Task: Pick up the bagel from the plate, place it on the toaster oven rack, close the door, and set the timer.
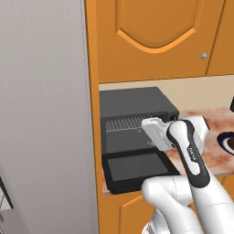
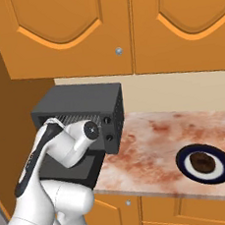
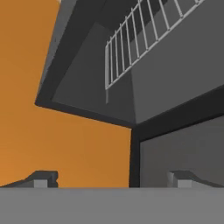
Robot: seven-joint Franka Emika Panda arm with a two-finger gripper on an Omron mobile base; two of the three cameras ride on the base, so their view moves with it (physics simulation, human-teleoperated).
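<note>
The dark brown bagel (image 2: 203, 162) lies on the white plate (image 2: 187, 167) with its navy ring, out on the counter to the right of the oven. The black toaster oven (image 2: 83, 95) stands at the counter's left end. Its door (image 1: 137, 168) hangs open, lying flat toward me. The wire rack (image 3: 140, 39) shows inside the cavity. My gripper (image 3: 113, 179) is open in front of the oven mouth, above the door, with nothing between its fingertips. Its white hand (image 1: 157, 132) hovers at the right side of the opening, far from the bagel (image 1: 231, 145).
Two dark knobs (image 2: 107, 129) sit on the oven's right front panel. Orange wall cabinets (image 2: 114, 25) hang above the marbled counter (image 2: 157, 139). A tall grey panel (image 1: 45, 114) and an orange side wall (image 1: 93, 68) close in the oven's left.
</note>
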